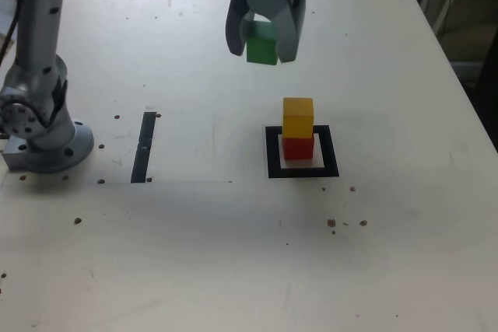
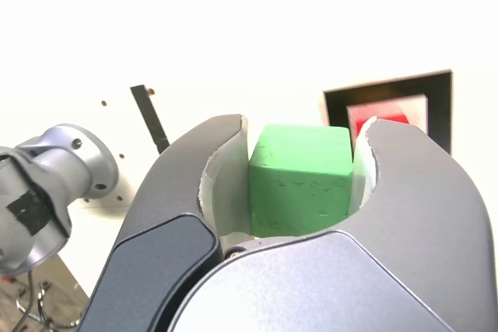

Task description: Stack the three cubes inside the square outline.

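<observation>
In the exterior view, nearest the camera, the table [image 1: 233, 270] is lying bare but for a few dark specks. Just beyond, the square outline [image 1: 272, 153] is framing a stack of 2 cubes: the red cube [image 1: 296, 148] is sitting on the pale centre and the yellow cube [image 1: 297, 116] is resting on top of it, roughly squared to it. To the exterior view's left, well apart from the outline, a thin black strip [image 1: 144, 147] is lying on the table, and the arm's base [image 1: 43, 134] is standing beyond that at the edge.

Farther back and higher, the gripper [image 1: 262, 46] is hanging above the table with its jaws clamped on the green cube [image 1: 262, 43], 1 face pressed against each inner pad; the wrist view is showing the same green cube [image 2: 299, 180] filling the gap between the jaws, so the claw is closed only as far as the cube allows.

The relation that matters: the stack is lying nearer the camera than the claw, a little toward the exterior view's right, and lower. In the wrist view the outline [image 2: 389, 87] and the red cube [image 2: 369, 118] are showing past 1 jaw tip, off to the side rather than straight under the cube. By my judgement, 2 of 3 cubes are placed, and the claw is needing to come over the yellow cube before lowering.
</observation>
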